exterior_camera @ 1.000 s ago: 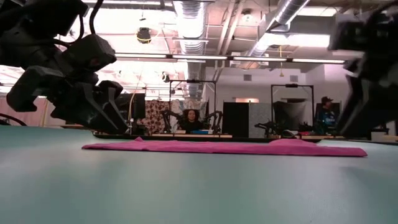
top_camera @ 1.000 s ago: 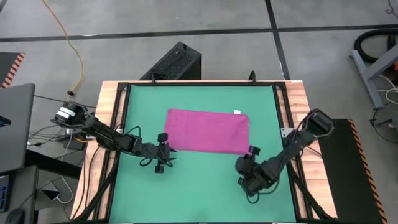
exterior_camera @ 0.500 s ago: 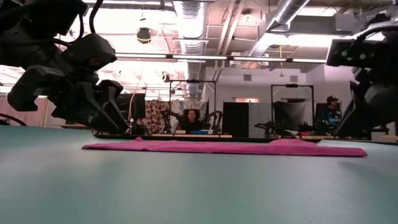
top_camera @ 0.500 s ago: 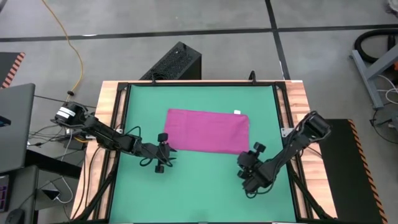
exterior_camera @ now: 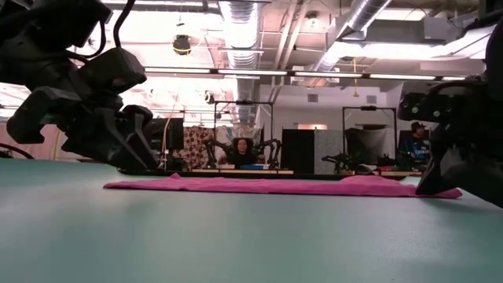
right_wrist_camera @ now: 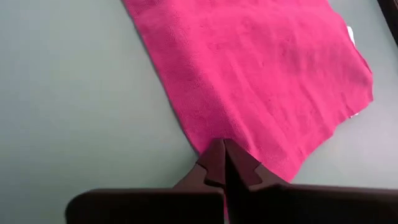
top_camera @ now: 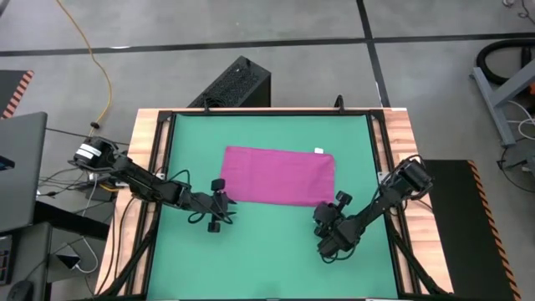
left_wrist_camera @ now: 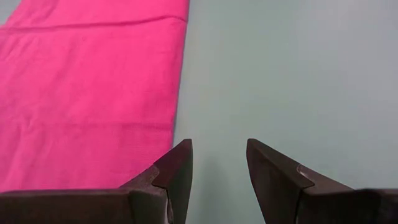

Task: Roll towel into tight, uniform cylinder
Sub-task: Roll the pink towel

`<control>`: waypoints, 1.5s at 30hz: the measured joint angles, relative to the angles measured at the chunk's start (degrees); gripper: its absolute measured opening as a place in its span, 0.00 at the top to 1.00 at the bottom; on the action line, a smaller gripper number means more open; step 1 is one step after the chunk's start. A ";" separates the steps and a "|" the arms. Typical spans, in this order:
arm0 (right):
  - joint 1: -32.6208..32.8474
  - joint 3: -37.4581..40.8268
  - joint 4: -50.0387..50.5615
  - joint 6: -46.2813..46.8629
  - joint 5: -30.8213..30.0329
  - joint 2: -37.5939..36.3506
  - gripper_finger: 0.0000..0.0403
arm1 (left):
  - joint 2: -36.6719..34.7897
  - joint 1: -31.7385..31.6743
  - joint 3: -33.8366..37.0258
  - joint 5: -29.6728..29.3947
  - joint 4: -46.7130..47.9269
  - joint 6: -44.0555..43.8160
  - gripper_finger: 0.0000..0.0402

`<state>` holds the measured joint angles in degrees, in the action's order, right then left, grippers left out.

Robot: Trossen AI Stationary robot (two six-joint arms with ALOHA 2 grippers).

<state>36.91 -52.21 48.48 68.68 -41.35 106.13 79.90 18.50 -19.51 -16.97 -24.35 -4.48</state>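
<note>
**Towel flat on the mat, both grippers at its near corners**

Your towel (top_camera: 279,176) lies spread flat on the green mat (top_camera: 267,259), slightly toward the mat's far half, its long sides running across the table. It is unrolled; a shallow fold line shows near one edge in the left wrist view (left_wrist_camera: 87,81). The small white tag (top_camera: 318,151) sits at the far right corner.

Your left gripper (top_camera: 222,201) sits low over the mat just beside the towel's near left corner. In its wrist view the two fingers (left_wrist_camera: 177,171) stand apart with bare mat between them, holding nothing; the towel's edge runs just beside one fingertip.

Your right gripper (top_camera: 336,206) is at the near right corner of the towel. Its wrist view shows the fingers (right_wrist_camera: 217,163) pressed together, tips right at the towel's corner (right_wrist_camera: 249,81). You cannot tell from these views whether any cloth is pinched between them.

From the low view, the towel (exterior_camera: 275,187) reads as a thin flat strip on the mat, with the left arm (exterior_camera: 78,102) to one side and the right arm (exterior_camera: 464,134) to the other.
</note>
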 joint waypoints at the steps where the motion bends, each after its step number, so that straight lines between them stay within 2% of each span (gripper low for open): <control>1: 0.34 0.00 -0.17 0.00 0.33 -0.06 0.97 | 0.00 0.00 0.00 0.24 0.29 -0.21 0.65; 7: 2.57 -0.02 -0.76 3.10 0.94 -0.11 0.95 | -0.02 1.09 2.16 2.82 -0.69 4.23 0.65; 10: 3.32 -0.02 -0.82 4.22 1.08 -0.11 0.95 | -0.02 2.11 3.65 1.79 -1.52 5.92 0.65; 12: 3.68 -0.02 -0.83 4.28 1.32 -0.11 0.95 | -0.02 2.24 4.23 -2.33 -0.46 6.03 0.65; 16: 4.13 -0.02 -0.82 4.37 1.59 -0.11 0.95 | -0.09 2.12 4.66 -15.04 0.30 4.95 0.65; 18: 4.17 -0.02 -0.82 4.37 1.63 -0.11 0.95 | -0.13 2.14 4.59 -17.23 -0.14 6.29 0.65; 24: 4.19 -0.02 -0.78 3.28 2.02 -0.11 0.95 | -0.13 1.16 4.75 -12.64 1.65 6.97 0.65; 27: 4.19 -0.02 -0.78 3.04 2.07 -0.11 0.95 | -0.21 0.78 5.93 -12.41 1.49 6.36 0.65; 30: 4.19 -0.02 -0.80 2.94 2.15 -0.11 0.95 | -0.20 0.02 7.75 -13.79 1.25 3.82 0.65; 37: 4.21 -0.02 -0.84 3.18 2.15 -0.09 0.95 | -0.31 -2.29 10.60 -10.09 0.45 -2.34 0.65; 41: 4.41 -0.64 -0.69 4.79 1.66 0.00 0.95 | -0.31 -2.34 10.91 -9.44 1.00 -4.07 0.70; 45: 4.46 -1.62 -0.71 5.27 2.69 0.00 0.95 | -0.28 -2.30 10.93 -9.42 1.30 -4.05 0.81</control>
<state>41.36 -53.83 47.77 73.96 -38.66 106.13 79.61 16.20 -8.58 -26.40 -23.05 -8.54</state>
